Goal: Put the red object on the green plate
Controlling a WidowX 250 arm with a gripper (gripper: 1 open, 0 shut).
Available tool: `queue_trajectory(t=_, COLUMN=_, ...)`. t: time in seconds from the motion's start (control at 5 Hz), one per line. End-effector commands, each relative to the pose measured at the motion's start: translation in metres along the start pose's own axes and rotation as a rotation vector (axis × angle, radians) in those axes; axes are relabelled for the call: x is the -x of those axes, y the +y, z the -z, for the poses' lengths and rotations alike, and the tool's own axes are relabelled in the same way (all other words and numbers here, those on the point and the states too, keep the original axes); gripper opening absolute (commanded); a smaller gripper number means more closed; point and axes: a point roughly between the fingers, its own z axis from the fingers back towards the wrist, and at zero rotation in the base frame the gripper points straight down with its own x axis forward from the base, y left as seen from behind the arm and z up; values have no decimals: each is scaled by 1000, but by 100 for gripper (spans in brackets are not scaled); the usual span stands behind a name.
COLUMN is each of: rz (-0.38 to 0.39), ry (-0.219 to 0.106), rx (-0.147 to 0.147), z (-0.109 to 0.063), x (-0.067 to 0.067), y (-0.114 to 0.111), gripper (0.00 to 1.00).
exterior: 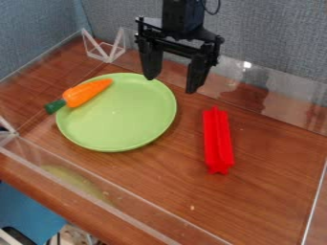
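We see our one arm coming down from the top of the view, its dark wrist section cut off by the upper edge. Our gripper (178, 80) hangs from it pointing straight down, toward the far edge of the table. Its two black fingers (151, 60) stand well apart with a wide gap between them, and nothing sits in that gap. The finger on the left of the view ends a little higher than the one on the right, whose tip reaches lower. Both fingertips are clear of any surface.
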Motion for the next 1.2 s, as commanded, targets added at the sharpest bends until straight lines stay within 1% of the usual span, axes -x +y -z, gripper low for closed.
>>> queue_trajectory(t=0.0, rz=-73, ry=16, rx=7, z=19, x=2, y=-5, gripper=100)
queue_trajectory(t=0.2, rz=-187, ry=-8, rx=33, z=42, x=1, y=-23, gripper=100)
queue_trajectory(t=0.4, rz=-285, ry=-32, rx=61, z=59, x=-6, y=-42, gripper=100)
queue_trajectory(t=0.6, rz=-383, ry=-55, rx=82, z=72, x=-16, y=-51, gripper=100)
queue_trajectory(t=0.8, rz=-478, ry=-71, rx=95, z=84, x=-26, y=-52, gripper=100)
queue_trajectory(t=1.0, rz=-523, ry=-82, rx=89, z=78, x=-33, y=-48, gripper=100)
